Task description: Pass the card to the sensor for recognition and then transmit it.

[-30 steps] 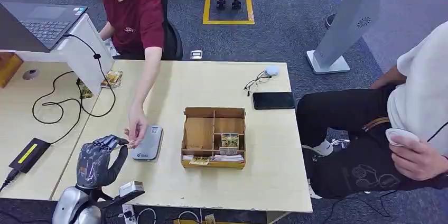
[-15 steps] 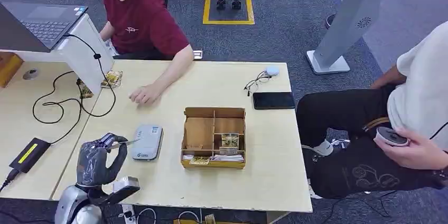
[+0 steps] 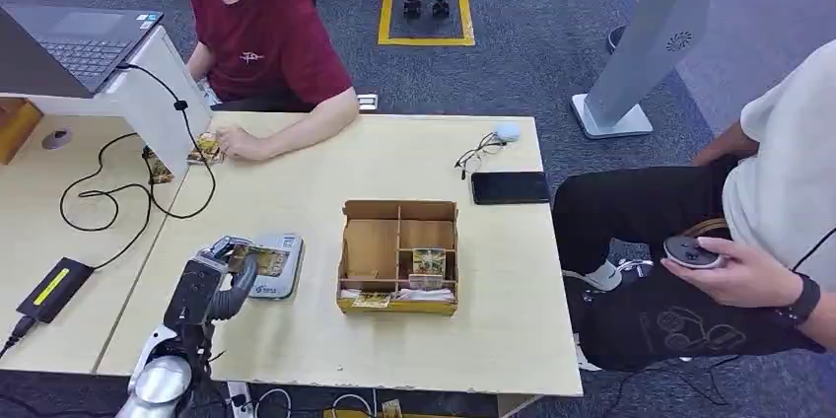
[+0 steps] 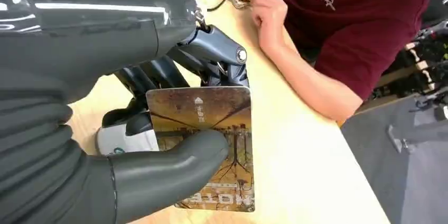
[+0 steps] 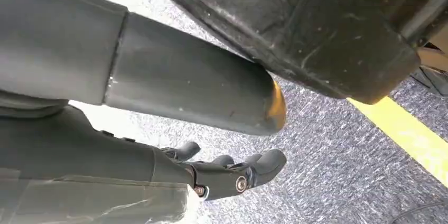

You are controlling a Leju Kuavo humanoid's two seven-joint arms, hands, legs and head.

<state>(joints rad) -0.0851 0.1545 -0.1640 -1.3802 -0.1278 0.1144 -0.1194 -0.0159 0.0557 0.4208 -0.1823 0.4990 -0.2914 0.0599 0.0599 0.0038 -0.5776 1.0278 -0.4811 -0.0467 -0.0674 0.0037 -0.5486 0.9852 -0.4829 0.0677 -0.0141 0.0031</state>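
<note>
My left hand [image 3: 212, 280] holds a brown picture card [image 3: 258, 260] flat over the grey card sensor [image 3: 281, 270] on the table's left part. In the left wrist view the thumb [image 4: 174, 168] presses on the card [image 4: 211, 129] and dark fingers [image 4: 222, 60] lie behind it, with the sensor [image 4: 124, 137] beneath. My right hand [image 5: 232, 174] hangs beside my body over grey carpet, its fingers loosely curled around nothing.
A wooden compartment box [image 3: 399, 255] with cards stands right of the sensor. A person in a red shirt [image 3: 261, 43] rests a hand [image 3: 232, 145] at the table's far left. A phone [image 3: 510, 186] and glasses [image 3: 483, 150] lie at the far right. Another person [image 3: 759, 241] sits to the right.
The person's hand has let go of the card and drawn back to the table's far side. My left hand has turned and carried the card over the sensor.
</note>
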